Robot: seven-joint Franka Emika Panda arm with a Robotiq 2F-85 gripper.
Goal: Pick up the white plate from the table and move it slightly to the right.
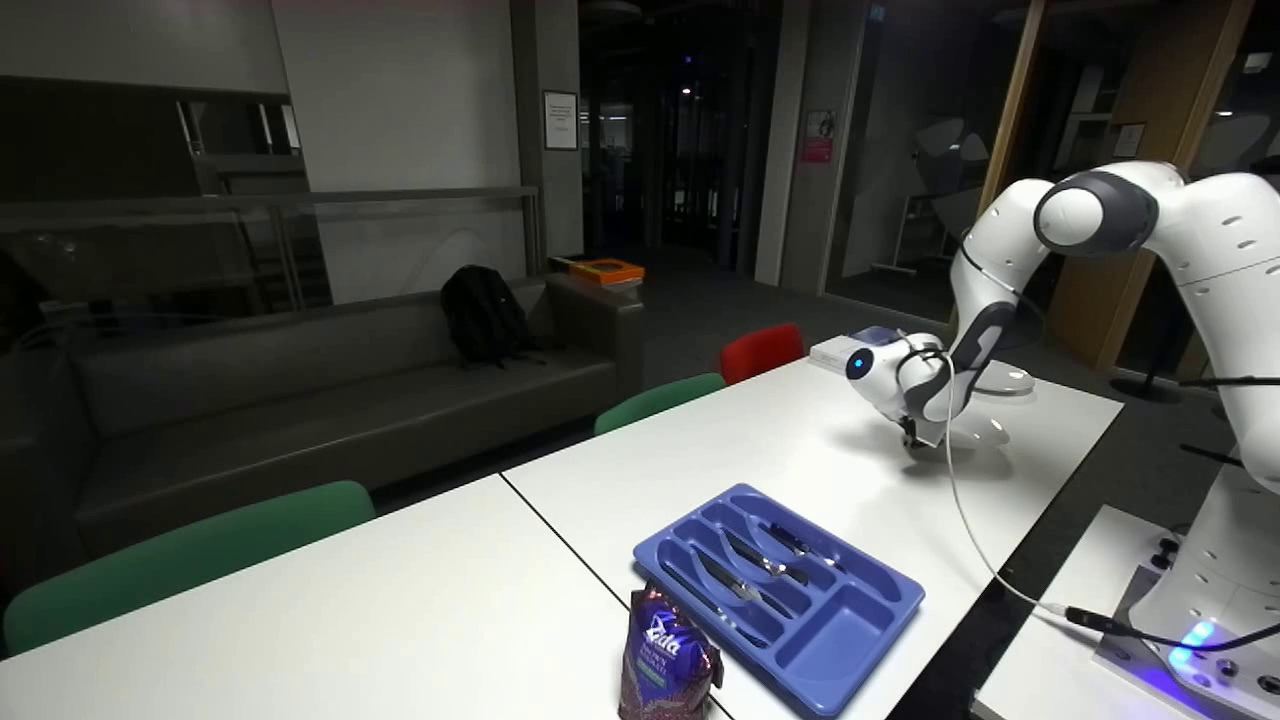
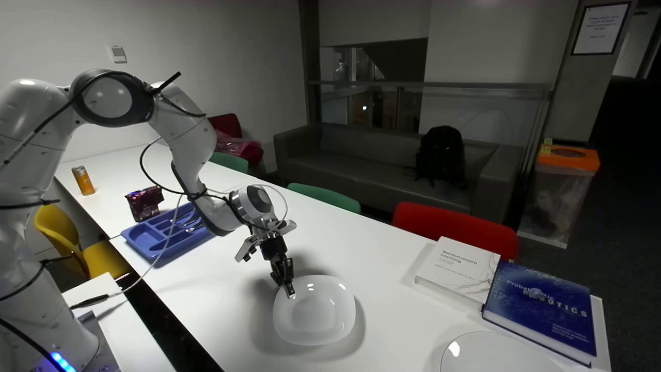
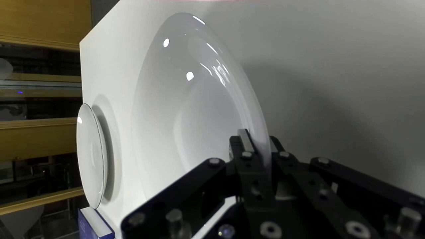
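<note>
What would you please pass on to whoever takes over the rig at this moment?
Tool: closed on the rim of the white plate.
Where: the plate is at the table, between the blue tray and the flatter white plate in an exterior view; I cannot tell whether it is fully clear of the surface.
Done: the rim is gripped.
Left, as far as I can judge: lift if needed, make or complete the slight move to the right, set down, release.

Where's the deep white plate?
In the wrist view, the deep white plate is near centre, right rim pinched in the claw, flatter plate to its left.
</note>
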